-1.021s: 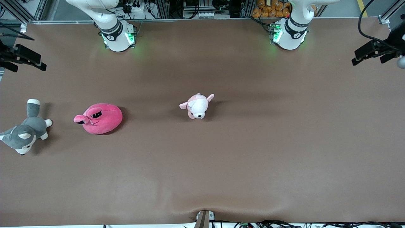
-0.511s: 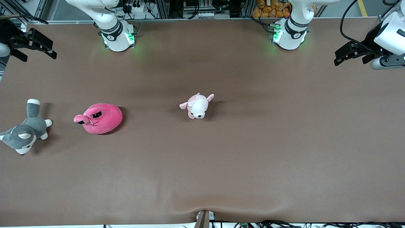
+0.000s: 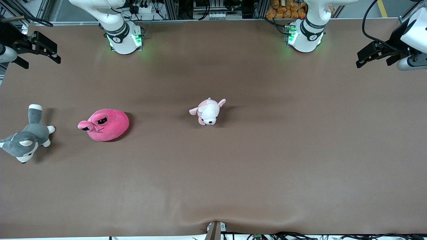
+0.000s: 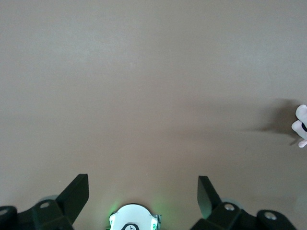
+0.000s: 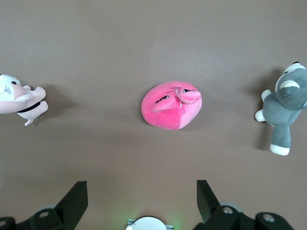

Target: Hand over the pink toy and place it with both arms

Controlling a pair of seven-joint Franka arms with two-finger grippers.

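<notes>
there, pink toy (image 3: pixel 106 125) on the table, well apart from both empty, wide-open pincers: right pincer (image 3: pixel 40 50), left pincer (image 3: pixel 375 55)

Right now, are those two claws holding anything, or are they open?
Left gripper: open, holding nothing, up over its own end of the table.
Right gripper: open, holding nothing; the pink toy lies untouched on the table.

Puppy plush (image 4: pixel 301 125) cut by frame edge

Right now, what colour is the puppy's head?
White, with pink ears; the puppy shows best in the front view.
</notes>
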